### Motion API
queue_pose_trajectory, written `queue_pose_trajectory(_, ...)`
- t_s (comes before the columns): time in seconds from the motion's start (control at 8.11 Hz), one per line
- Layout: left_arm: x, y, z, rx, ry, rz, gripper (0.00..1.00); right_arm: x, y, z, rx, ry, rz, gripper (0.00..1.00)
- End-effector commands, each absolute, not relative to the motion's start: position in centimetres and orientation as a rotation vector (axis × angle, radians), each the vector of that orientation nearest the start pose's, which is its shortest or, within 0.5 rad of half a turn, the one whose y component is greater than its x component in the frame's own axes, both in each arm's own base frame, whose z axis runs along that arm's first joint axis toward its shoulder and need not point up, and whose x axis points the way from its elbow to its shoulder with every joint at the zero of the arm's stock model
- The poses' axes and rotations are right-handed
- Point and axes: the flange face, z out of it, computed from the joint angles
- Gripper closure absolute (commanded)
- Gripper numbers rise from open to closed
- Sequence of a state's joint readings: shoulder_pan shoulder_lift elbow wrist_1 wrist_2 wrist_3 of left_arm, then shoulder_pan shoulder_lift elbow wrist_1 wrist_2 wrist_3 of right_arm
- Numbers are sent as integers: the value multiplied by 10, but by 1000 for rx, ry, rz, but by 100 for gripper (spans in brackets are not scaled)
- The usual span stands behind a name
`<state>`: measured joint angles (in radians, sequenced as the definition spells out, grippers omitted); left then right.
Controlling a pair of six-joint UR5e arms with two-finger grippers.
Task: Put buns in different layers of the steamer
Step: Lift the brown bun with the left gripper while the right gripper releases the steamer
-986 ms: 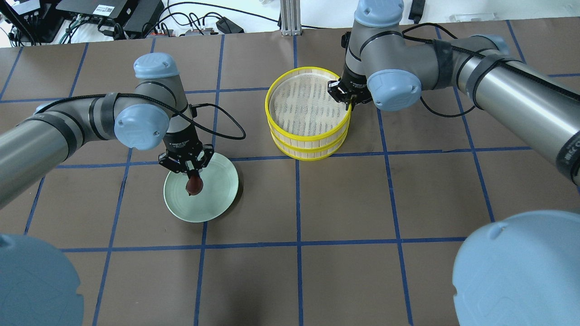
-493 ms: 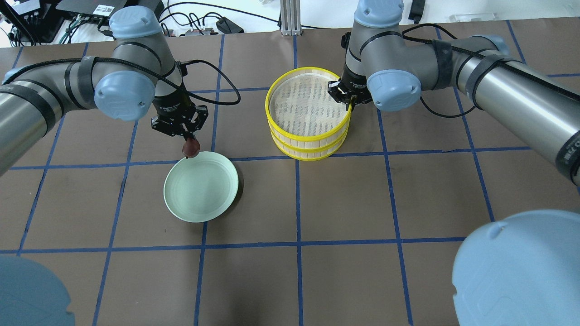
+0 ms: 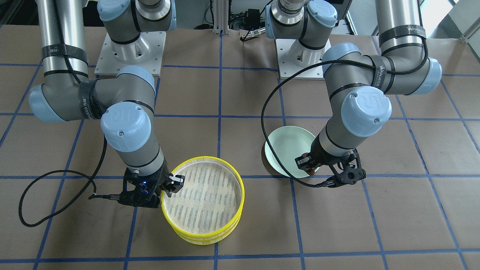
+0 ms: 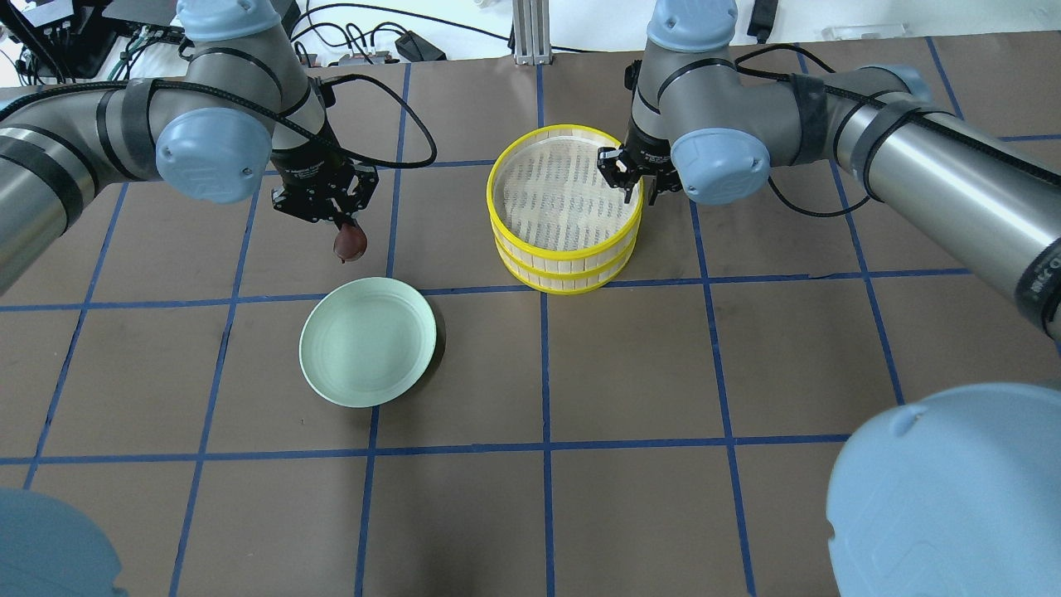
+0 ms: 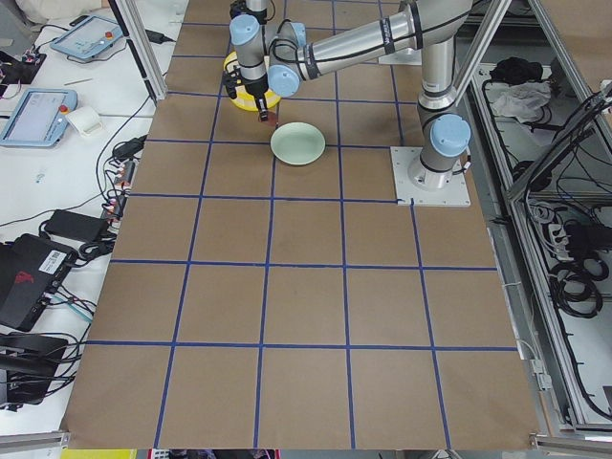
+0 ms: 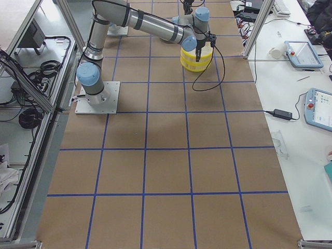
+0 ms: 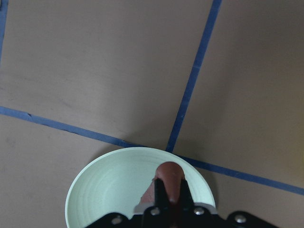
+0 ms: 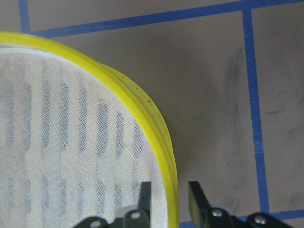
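My left gripper (image 4: 344, 224) is shut on the dark reddish-brown bun (image 4: 350, 242) and holds it in the air beyond the pale green plate (image 4: 367, 342), left of the steamer. In the left wrist view the bun (image 7: 168, 172) sits between the fingers above the plate (image 7: 109, 190). The two yellow-rimmed steamer layers (image 4: 572, 251) are stacked, and the top one's woven base is bare. My right gripper (image 4: 637, 189) straddles the top layer's right rim (image 8: 142, 114), one finger inside and one outside, with small gaps, so it looks open. The cream-white bun is not in view.
The plate (image 3: 285, 150) holds nothing. Brown paper with blue tape lines covers the table. Cables and electronics lie along the far edge (image 4: 207, 25). The left arm's cable (image 3: 270, 105) loops over the plate's side.
My left gripper lifted the brown bun off the plate and carried it away from the robot, up and slightly toward the steamer. The right gripper stayed at the steamer's rim.
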<state>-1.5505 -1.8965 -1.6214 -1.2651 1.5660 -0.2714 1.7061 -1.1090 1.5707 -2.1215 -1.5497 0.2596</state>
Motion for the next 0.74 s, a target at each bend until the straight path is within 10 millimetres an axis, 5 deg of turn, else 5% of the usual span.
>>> queue_pose_trajectory(0.0, -136, -607, 326, -596, 3192, -15, 100, 220, -625, 289, 197, 3088, -154, 22)
queue_pose_trajectory(0.25, -166, -613, 337, -702, 3263, -156, 100, 187, -628, 330, 224, 3065, -227, 1)
queue_pose_trajectory(0.62, -200, -618, 354, -1002, 3421, -236, 100, 139, -579, 413, 55, 3086, -103, 0)
